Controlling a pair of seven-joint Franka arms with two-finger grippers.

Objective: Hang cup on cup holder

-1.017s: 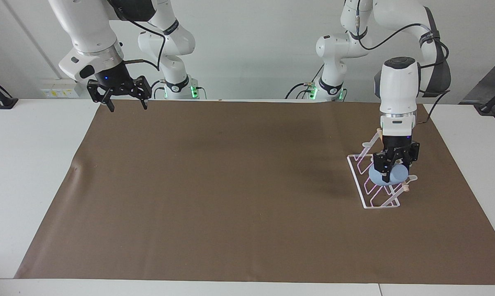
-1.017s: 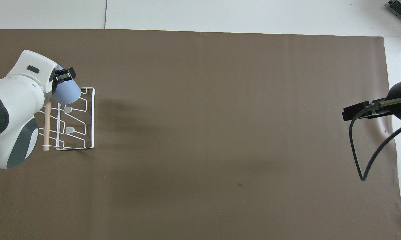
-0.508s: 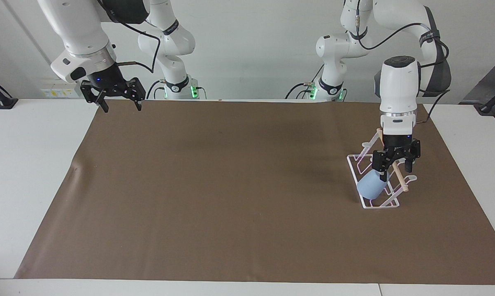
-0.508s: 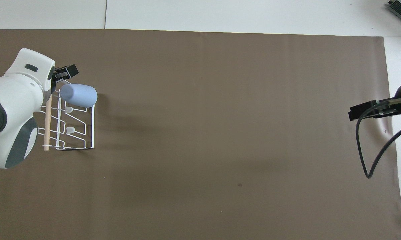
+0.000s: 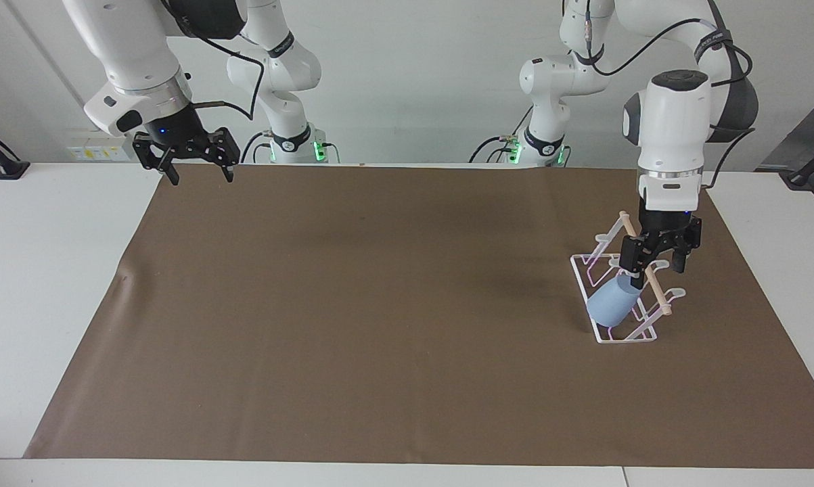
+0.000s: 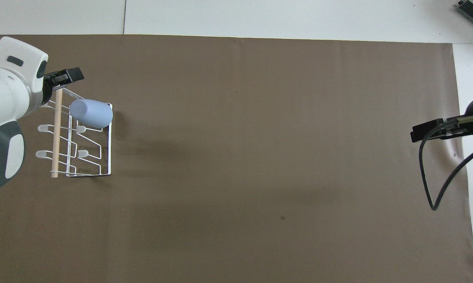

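The light-blue cup [image 5: 612, 304] hangs tilted on a prong of the white wire cup holder [image 5: 615, 336], base toward the wooden dowel [image 5: 652, 281], at the rack end farther from the robots. My left gripper [image 5: 653, 265] is open and empty, raised just above the dowel and the cup, touching neither. In the overhead view the cup [image 6: 91, 113] lies over the cup holder [image 6: 109, 149], and one left fingertip [image 6: 69, 74] shows past the dowel's end. My right gripper [image 5: 201, 177] is open and empty and waits over the mat's edge at the right arm's end.
A brown mat [image 5: 379, 304] covers most of the white table [image 5: 48, 270]. The cup holder stands toward the left arm's end of the mat. A black cable [image 6: 437, 188] loops down from the right gripper [image 6: 429, 131].
My left gripper opened and let go of the cup, which dropped onto the prong. The gripper then rose clear above the dowel. The right gripper drew back slightly toward its end.
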